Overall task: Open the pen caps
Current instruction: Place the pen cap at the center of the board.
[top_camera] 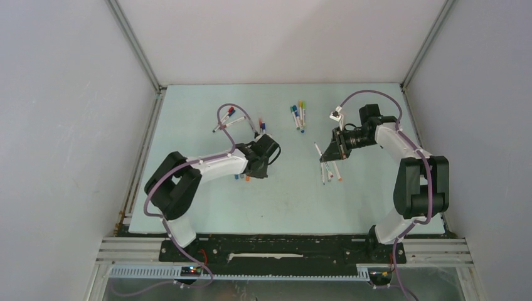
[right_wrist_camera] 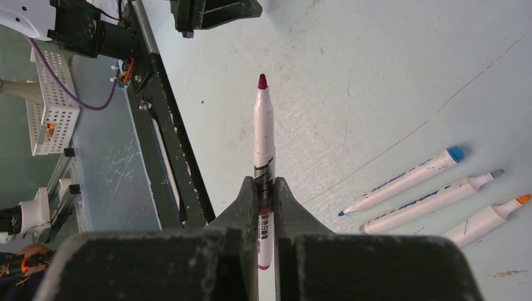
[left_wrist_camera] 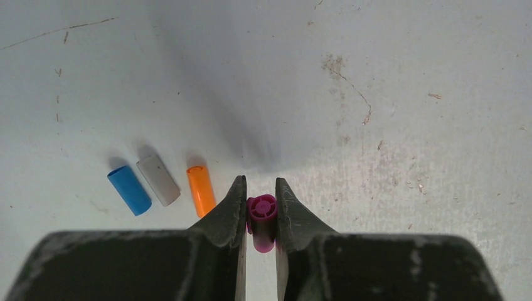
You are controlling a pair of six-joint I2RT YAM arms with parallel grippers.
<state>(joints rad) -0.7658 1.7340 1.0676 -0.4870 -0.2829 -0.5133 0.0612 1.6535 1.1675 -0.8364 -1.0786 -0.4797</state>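
Pen caps, loose: three lie side by side on the pale worktop (left_wrist_camera: 408, 94) just beside the left gripper (left_wrist_camera: 261, 207), seen from the left wrist: blue cap (left_wrist_camera: 129, 190), grey cap (left_wrist_camera: 158, 180), orange cap (left_wrist_camera: 201, 190), close together, none on a pen.

Purple cap (left_wrist_camera: 262, 221): clamped between the left fingers (left_wrist_camera: 229, 210), its open end facing the camera, held above the worktop to the right of the orange one.

Uncapped pen (right_wrist_camera: 264, 150): white barrel with a dark red tip bare, clamped between the right fingers (right_wrist_camera: 251, 207), which are closed on the barrel near its printed band. The tip points away from the wrist camera. Right gripper (right_wrist_camera: 265, 194) is held clear of the worktop.

Three more pens (right_wrist_camera: 433, 200) lie on the worktop to the right of that gripper in its own view, roughly parallel, with blue, grey and orange ends showing. From above they show as a small cluster just beneath the right gripper.

Capped pens, far centre (top_camera: 298, 116): a small group lying together with blue, green and yellow ends; detail too small to tell further.

Capped pens, far left (top_camera: 227, 119): a couple lying beyond the left arm, red and blue ends showing. Another pair (top_camera: 261, 126) lies just beside the left wrist.
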